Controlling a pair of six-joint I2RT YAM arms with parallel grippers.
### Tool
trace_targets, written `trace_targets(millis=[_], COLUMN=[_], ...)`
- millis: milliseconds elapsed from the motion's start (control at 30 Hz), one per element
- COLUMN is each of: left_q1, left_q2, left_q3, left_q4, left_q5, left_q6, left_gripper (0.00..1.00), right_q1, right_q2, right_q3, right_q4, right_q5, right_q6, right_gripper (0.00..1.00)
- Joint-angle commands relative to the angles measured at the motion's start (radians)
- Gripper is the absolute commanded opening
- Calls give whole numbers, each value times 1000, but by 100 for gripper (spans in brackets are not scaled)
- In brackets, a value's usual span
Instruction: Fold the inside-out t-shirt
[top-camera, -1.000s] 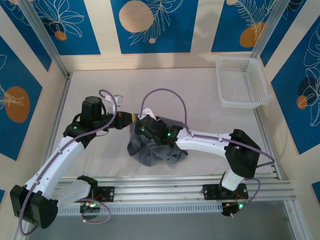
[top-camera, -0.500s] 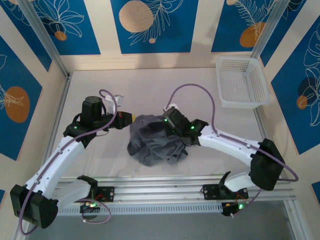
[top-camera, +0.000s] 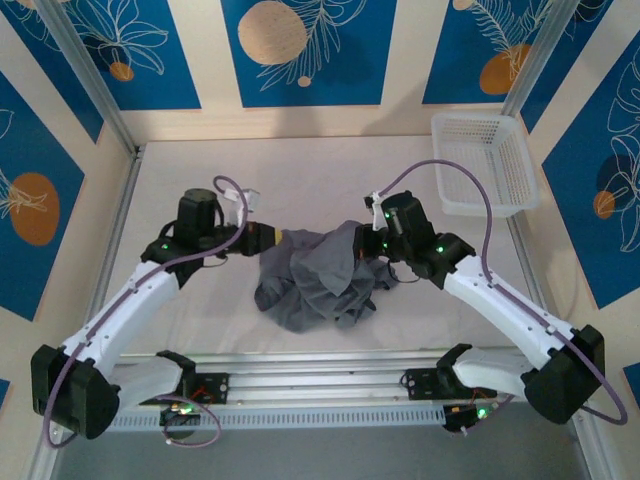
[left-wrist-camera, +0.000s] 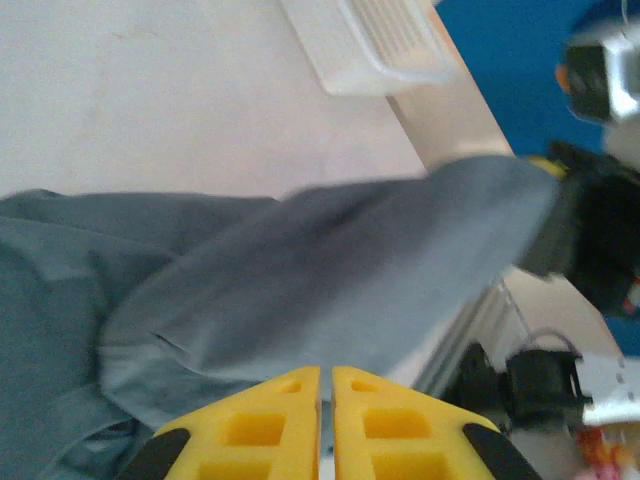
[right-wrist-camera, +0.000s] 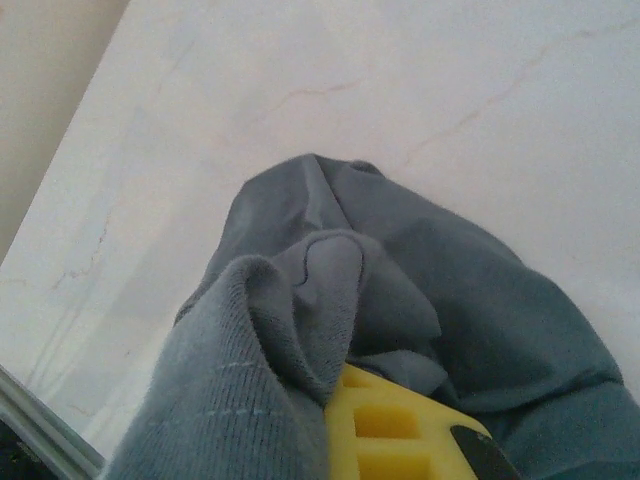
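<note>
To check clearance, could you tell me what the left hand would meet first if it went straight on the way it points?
The left hand would most likely meet the grey t-shirt first, lying right ahead of it; the right hand sits beyond, though depth is unclear.

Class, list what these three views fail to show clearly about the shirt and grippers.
- Top view: the t-shirt is bunched; its own folds hide collar and sleeves.
- Right wrist view: cloth drapes over the right gripper, hiding one finger.
- Left wrist view: the basket is cut off by the top edge; the t-shirt's far end is blurred.
</note>
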Motion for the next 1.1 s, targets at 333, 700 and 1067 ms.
trace_targets(millis=[333, 700, 1067], left_q1=[-204, -202, -201], left_q2=[235, 318, 287], left_q3=[-109, -30, -32], left_q4=[137, 152, 156], left_q5=[-226, -285, -313], left_q6=[-17, -24, -29], left_gripper=[47, 51, 51], right_q1=[-251, -392, 142], right_q2=[134, -225, -28], right_q3=[-142, -331, -180], right_q4=[-54, 13, -239], right_q5=[-170, -266, 86], right_q6=[130, 290, 121], right_gripper=[42, 32, 42])
